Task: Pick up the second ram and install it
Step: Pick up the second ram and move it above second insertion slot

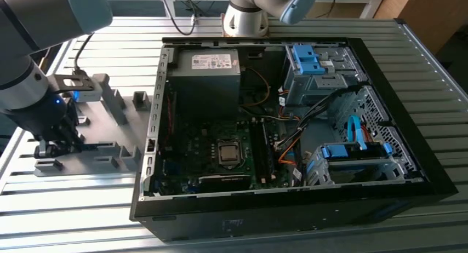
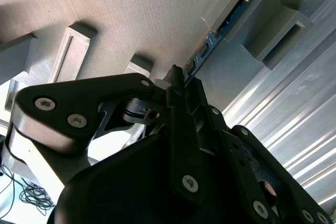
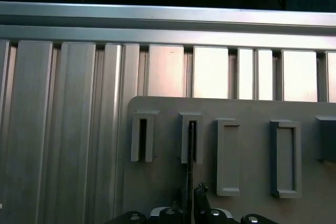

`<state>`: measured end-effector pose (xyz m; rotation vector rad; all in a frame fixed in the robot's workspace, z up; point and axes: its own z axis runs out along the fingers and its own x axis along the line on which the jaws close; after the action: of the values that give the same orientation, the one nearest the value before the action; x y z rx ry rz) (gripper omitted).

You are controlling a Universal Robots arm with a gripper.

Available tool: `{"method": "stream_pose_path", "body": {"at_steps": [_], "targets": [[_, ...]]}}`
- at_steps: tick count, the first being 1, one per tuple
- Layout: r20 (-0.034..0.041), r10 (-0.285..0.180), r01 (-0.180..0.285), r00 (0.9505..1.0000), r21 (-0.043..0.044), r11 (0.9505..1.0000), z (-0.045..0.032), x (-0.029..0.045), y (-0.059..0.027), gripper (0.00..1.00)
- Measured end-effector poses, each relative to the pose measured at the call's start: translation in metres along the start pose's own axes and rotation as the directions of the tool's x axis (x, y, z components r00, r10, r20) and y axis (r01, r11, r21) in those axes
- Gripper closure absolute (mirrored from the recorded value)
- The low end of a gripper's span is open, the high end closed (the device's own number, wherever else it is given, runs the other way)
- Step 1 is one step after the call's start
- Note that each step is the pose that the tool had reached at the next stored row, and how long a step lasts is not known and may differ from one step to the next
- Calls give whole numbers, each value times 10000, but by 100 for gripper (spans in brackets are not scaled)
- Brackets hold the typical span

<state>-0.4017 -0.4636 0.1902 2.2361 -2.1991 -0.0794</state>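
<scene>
1. Second ram (image 2: pixel 220 27) stands on edge in a slot of the grey holder tray (image 1: pixel 102 138). The tray lies on the desk (image 1: pixel 73 209) at the exterior view's left, right beside the open computer case (image 1: pixel 292 209).
2. In both wrist views the stick's long axis runs straight from its slot toward the hand (image 2: pixel 178 77). The hand sits at the stick's nearer end, in line with it rather than off to one side.
3. The hand's tip meets or nearly meets the second ram's thin edge. Whether it is clamped on the board or only straddling it, I cannot tell.
4. The arm (image 1: pixel 29 72) reaches steeply down over the tray, with the wrist aimed at the desk and the hand low among the tray's raised posts.
5. My judgement is that the work is at the pickup stage. The stick is not yet out of its holder, and the case lies toward the exterior view's right.
</scene>
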Motion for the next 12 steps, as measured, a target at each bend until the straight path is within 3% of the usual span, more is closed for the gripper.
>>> {"method": "stream_pose_path", "body": {"at_steps": [12], "targets": [[0, 0, 0, 10000, 1, 10000, -6, 0, 0, 76]]}}
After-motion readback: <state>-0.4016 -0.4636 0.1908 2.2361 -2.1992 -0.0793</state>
